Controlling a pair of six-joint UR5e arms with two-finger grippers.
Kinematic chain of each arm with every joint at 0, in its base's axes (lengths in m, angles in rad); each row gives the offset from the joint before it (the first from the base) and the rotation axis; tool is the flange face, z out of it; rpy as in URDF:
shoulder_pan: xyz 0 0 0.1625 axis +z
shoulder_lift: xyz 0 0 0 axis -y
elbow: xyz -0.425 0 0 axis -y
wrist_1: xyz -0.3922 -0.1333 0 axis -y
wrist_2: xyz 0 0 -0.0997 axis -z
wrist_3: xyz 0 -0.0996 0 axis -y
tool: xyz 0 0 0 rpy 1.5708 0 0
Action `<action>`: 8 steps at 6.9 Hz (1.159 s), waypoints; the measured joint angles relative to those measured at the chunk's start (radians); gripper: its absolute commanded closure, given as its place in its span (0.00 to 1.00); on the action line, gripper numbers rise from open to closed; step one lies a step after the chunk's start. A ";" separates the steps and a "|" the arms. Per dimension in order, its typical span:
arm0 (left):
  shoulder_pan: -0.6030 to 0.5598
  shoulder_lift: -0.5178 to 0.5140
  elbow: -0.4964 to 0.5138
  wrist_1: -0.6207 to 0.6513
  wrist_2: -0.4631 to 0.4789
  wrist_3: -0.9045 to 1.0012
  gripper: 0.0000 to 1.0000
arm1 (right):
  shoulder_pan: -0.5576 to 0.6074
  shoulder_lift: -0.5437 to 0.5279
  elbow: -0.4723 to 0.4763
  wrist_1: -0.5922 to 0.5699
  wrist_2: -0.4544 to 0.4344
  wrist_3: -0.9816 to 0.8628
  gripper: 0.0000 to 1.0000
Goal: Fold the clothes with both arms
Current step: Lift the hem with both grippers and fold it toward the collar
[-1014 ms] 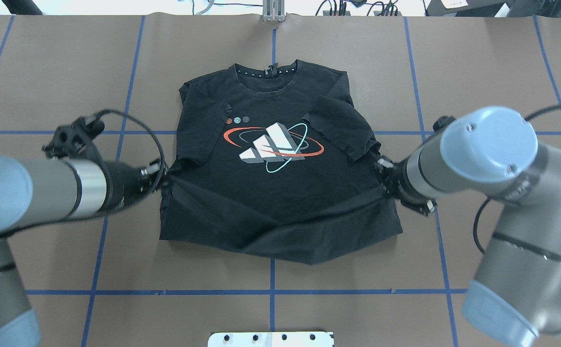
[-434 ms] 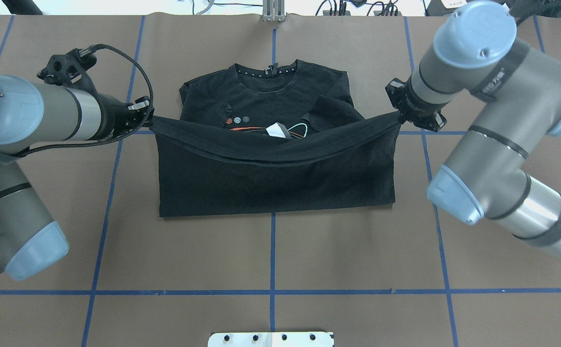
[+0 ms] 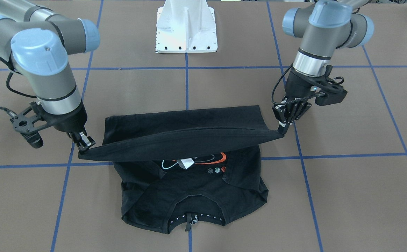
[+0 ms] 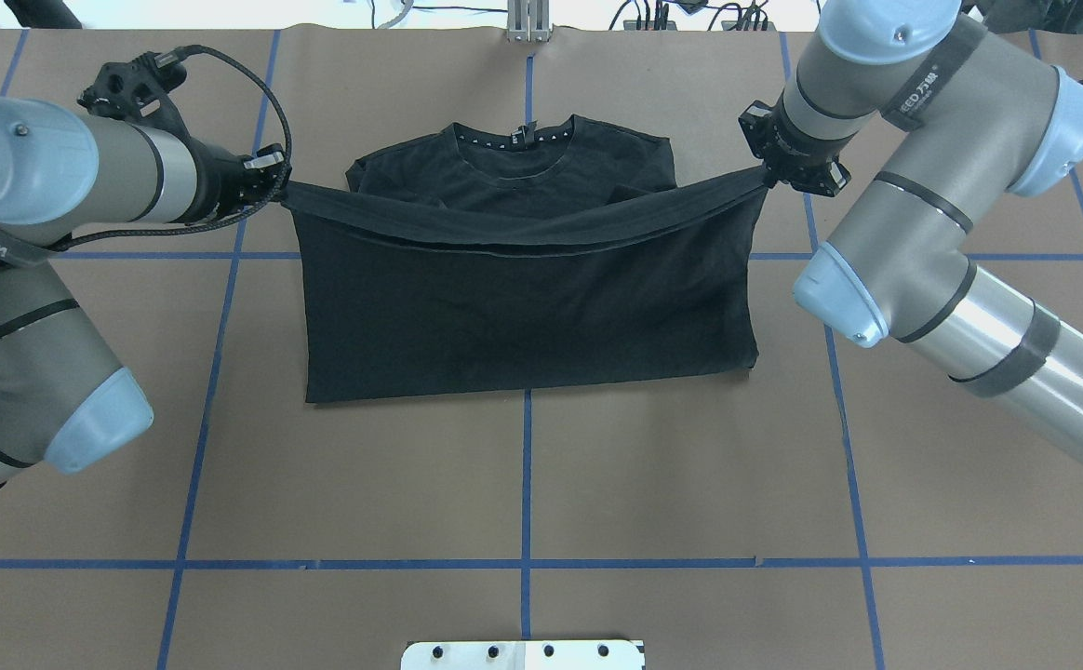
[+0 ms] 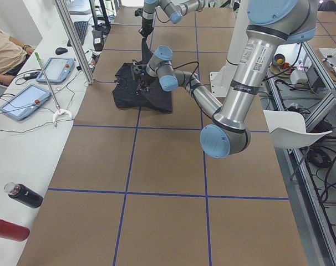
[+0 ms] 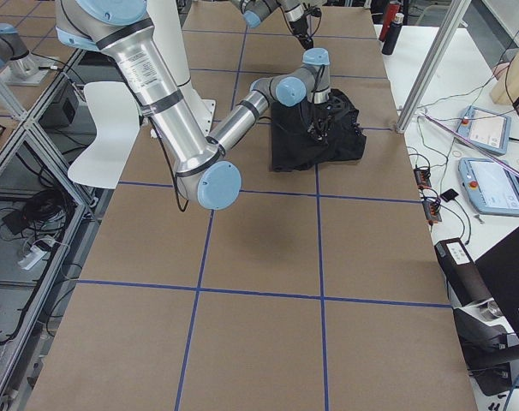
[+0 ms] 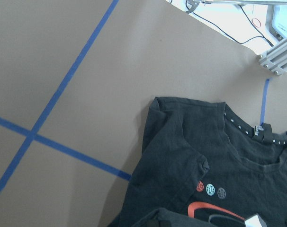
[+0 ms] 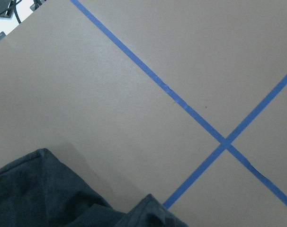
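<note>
Fold: the near edge of the shirt (image 4: 523,316) is a straight doubled-over crease lying flat on the table (image 4: 523,484), plain black side up and pretty smooth.
Hem: it's (image 4: 523,233) up off the table, strung between both grippers over the chest, sagging a bit in the middle.
Logo: hidden from overhead, but the front view shows a strip of it (image 3: 203,160) under the hem.
Left gripper: it's (image 4: 278,191) pinching its corner of the hem.
Right gripper: same deal (image 4: 767,179), clamped on the other corner.
Arms: left arm (image 4: 67,177) and right arm (image 4: 886,93) flank the shirt, elbows bent, wrists roughly level.
Collar: it's (image 4: 514,140) at the far end, flat on the table.
Sleeves: look folded in over the chest, hard to tell.
</note>
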 measured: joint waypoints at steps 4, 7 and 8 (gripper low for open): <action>-0.055 -0.011 0.036 -0.006 -0.029 0.045 1.00 | 0.027 0.075 -0.103 0.024 0.008 -0.012 1.00; -0.067 -0.089 0.192 -0.045 -0.023 0.046 1.00 | 0.027 0.145 -0.262 0.111 0.002 -0.014 1.00; -0.068 -0.107 0.257 -0.094 -0.022 0.044 1.00 | 0.024 0.172 -0.325 0.138 -0.001 -0.012 1.00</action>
